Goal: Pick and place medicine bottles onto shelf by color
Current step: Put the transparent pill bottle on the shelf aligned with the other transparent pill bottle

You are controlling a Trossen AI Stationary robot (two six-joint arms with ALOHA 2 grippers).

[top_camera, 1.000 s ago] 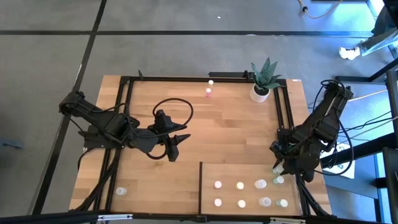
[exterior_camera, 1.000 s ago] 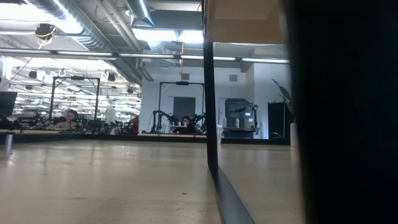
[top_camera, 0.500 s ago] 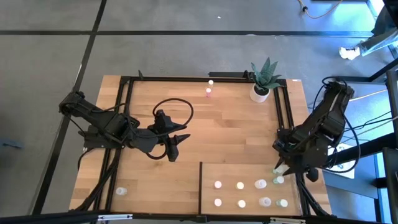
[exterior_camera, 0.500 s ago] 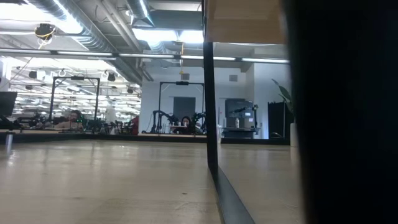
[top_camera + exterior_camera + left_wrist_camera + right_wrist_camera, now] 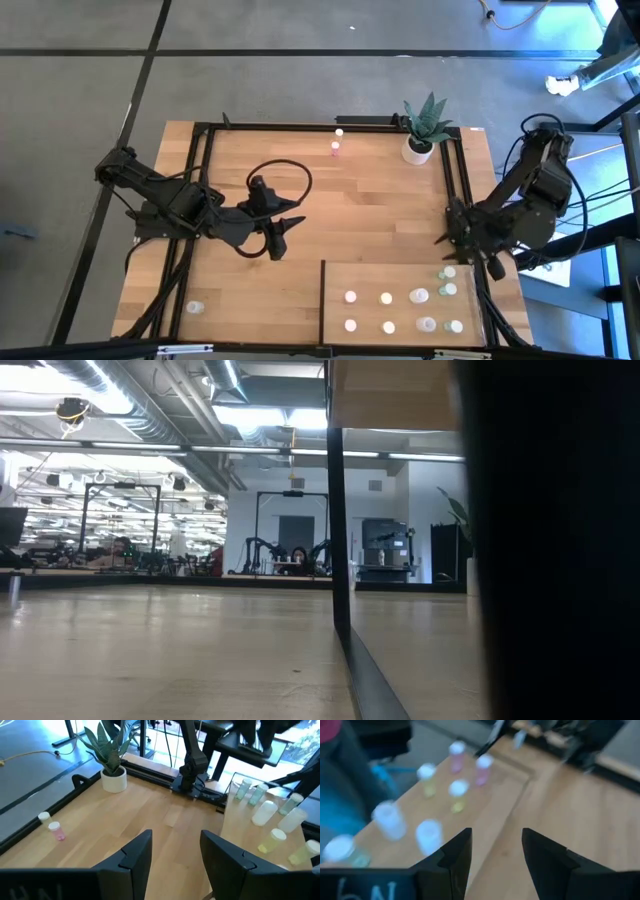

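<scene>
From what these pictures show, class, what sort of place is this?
Probably a robotics lab: two arms work at a planked table, more arm rigs stand at benches behind, and exposed ducts run under an open ceiling.

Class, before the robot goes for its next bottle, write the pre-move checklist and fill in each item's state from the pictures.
1. Right hand empty and open: ok; nothing sits between its fingers in the right wrist view.
2. Left hand empty and open: ok; it waits over the bare middle of the table.
3. Bottles on the shelf upright: ok from above.
4. Bottles left to sort: not ok; a pink bottle and a whitish bottle stand at the table's far edge, and one bottle near its front left corner.
5. Shelf sorted by colour: cannot tell.
</scene>
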